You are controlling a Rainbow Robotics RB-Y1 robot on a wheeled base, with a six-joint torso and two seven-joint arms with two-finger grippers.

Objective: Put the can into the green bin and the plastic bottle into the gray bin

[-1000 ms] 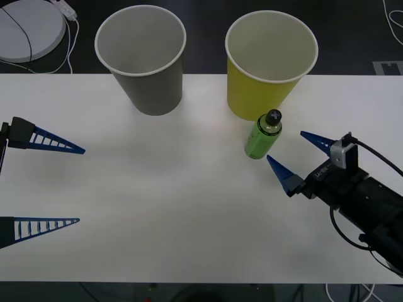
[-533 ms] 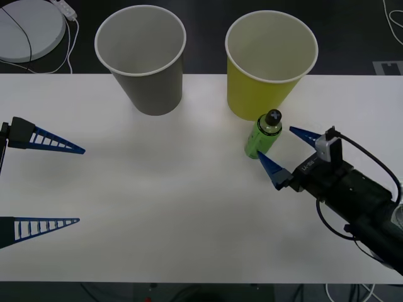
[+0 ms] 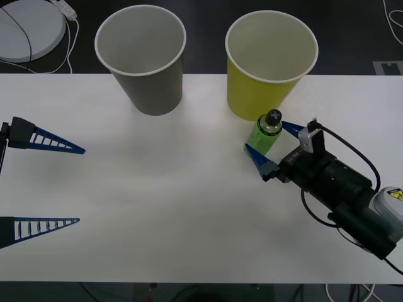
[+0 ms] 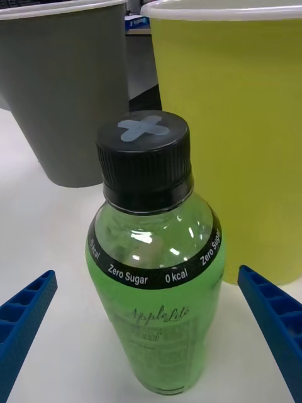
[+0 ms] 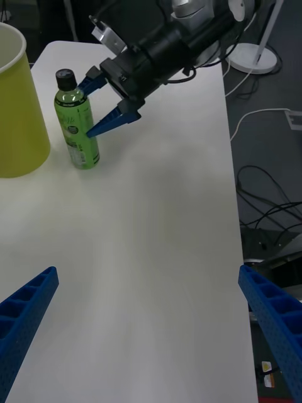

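A white table [image 3: 157,214] takes up most of the front view. Behind its far left corner a round white disc [image 3: 28,28] lies on the dark floor, with a thin cable [image 3: 69,47] beside it.

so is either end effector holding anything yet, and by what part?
Nothing held. The right end effector is open, fingers either side of the plastic bottle, not closed on it. The left end effector is open, parked.

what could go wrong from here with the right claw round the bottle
1. The plastic bottle stands upright between the open fingers of the right claw; an uneven close could tip it.
2. The green bin stands right behind the bottle, so pushing further forward could shove the bottle into it.
3. That bin is the nearer one; the gray bin needs a carry across, past the green bin's rim.
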